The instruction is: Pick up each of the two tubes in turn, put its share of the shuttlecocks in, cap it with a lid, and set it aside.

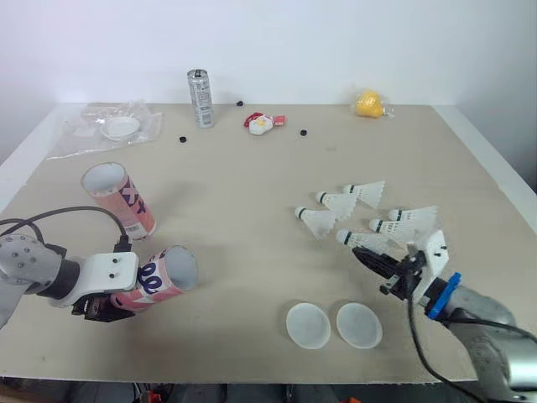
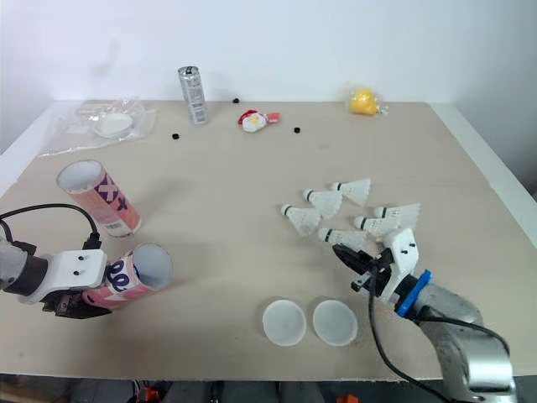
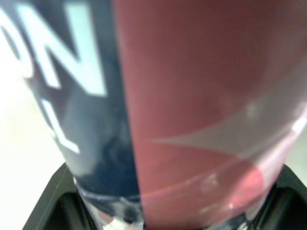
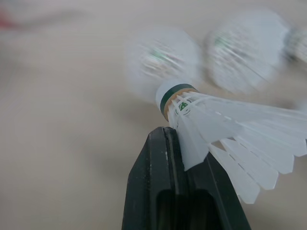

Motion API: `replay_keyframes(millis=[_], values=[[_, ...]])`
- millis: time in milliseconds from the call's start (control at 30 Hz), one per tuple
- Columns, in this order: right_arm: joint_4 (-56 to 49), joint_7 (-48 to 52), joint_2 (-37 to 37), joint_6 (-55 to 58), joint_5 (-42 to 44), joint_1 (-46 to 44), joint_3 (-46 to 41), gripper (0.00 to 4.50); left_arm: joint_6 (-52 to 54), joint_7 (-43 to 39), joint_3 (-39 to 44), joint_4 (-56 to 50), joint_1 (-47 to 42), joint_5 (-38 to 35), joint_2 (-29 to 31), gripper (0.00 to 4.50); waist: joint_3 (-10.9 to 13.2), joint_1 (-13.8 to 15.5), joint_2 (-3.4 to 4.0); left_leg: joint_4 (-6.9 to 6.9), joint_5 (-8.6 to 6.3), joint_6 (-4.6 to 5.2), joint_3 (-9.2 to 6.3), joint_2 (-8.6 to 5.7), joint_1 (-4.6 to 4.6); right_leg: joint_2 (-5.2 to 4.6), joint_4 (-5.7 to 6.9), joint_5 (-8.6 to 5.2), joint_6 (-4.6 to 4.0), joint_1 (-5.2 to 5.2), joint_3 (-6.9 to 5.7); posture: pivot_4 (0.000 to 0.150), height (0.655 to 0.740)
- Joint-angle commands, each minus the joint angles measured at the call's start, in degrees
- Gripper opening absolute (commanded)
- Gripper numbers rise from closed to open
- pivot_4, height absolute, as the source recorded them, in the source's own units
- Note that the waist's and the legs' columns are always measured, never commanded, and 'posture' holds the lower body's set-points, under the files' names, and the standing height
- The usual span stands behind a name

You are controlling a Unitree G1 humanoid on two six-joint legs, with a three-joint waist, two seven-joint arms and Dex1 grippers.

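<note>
While the left gripper (image 1: 102, 304) clamps a pink tube (image 1: 164, 277) near the table's (image 1: 252, 168) front-left corner, the second tube (image 1: 117, 197) lies just behind it. The right gripper (image 1: 367, 254) reaches the shuttlecocks (image 1: 369, 214) toward the right edge. The left wrist view shows the tube wall pressed between black fingers (image 3: 53, 201). In the right wrist view, the fingers pinch one shuttlecock (image 4: 201, 110) by its feathers.

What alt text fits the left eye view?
The left gripper holds a pink tube by its base while the right gripper pinches a shuttlecock beside five more shuttlecocks on the table. A second tube and two lids lie nearby.
</note>
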Motion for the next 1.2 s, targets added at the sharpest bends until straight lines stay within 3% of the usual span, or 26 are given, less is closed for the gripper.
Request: replay_keyframes(millis=[33,167,400,533,733,833,1000,1067,1200], values=[[-8.2,2.3,-2.9,4.9,7.9,-3.6,0.5,0.06,0.4,0.0,-0.8,-1.0,-2.1,-0.6,-0.3,2.93,0.0,0.0,-0.05,0.0,0.01,0.01,-0.01,0.02,0.0,0.03,0.0,0.02,-0.02,0.0,-0.01,0.15,0.74],[-12.9,5.2,-4.7,6.6,6.6,-14.2,12.1,0.06,2.5,0.3,-3.9,-2.4,-5.5,-1.0,-1.7,2.93,0.1,-0.3,-0.16,0.07,0.03,0.04,-0.02,0.27,0.0,0.28,0.0,0.17,-0.18,-0.04,-0.02,0.15,0.74],[-1.3,11.4,2.0,-5.5,-11.8,-31.4,33.7,0.06,6.0,0.7,-9.4,-1.4,-12.8,0.3,-4.2,2.93,0.1,-0.5,-0.35,0.17,0.03,0.02,-0.07,0.51,-0.13,0.64,0.0,0.26,-0.29,-0.15,-0.01,0.15,0.74],[4.9,12.8,6.4,-11.0,-17.8,-35.4,39.0,0.06,6.9,1.0,-10.3,-2.2,-12.4,0.7,-4.4,2.93,0.1,-0.5,-0.33,0.17,0.02,0.01,-0.06,0.61,-0.23,0.74,0.0,0.26,-0.34,-0.25,0.01,0.15,0.74],[6.7,14.4,11.8,-11.7,-19.3,-37.8,42.5,0.06,5.7,1.0,-11.4,-1.0,-12.6,1.6,-4.9,2.93,0.1,-0.5,-0.33,0.18,0.03,0.01,-0.09,0.77,-0.13,0.92,0.07,0.33,-0.52,-0.23,-0.02,0.15,0.74],[7.2,14.5,15.1,-9.2,-16.4,-39.7,41.0,0.99,5.6,0.9,-11.9,-0.8,-13.3,1.7,-5.5,2.93,0.1,-0.4,-0.32,0.19,0.09,0.01,-0.05,0.82,-0.01,0.97,0.15,0.42,-0.6,-0.2,-0.02,0.15,0.74],[5.7,14.1,16.9,-5.8,-12.8,-39.9,37.8,3.58,4.8,0.6,-11.9,-0.2,-13.2,2.0,-5.5,2.93,0.1,-0.3,-0.3,0.24,0.19,0.04,-0.04,0.85,0.03,0.97,0.19,0.46,-0.77,-0.18,-0.02,0.15,0.74],[3.8,12.8,16.4,-4.1,-10.7,-38.2,35.2,4.42,4.7,0.6,-11.7,-0.3,-12.7,2.0,-5.3,2.93,0.1,-0.3,-0.3,0.24,0.19,0.04,-0.02,0.85,0.02,0.96,0.19,0.45,-0.8,-0.18,-0.01,0.15,0.74],[-1.5,7.8,14.1,-1.5,-8.6,-31.4,28.8,4.42,4.3,0.8,-11.0,-0.5,-11.7,1.8,-5.0,2.93,0.1,0.1,-0.29,0.21,0.19,0.03,-0.02,0.84,0.01,0.94,0.19,0.43,-0.61,-0.18,-0.01,0.15,0.74]])
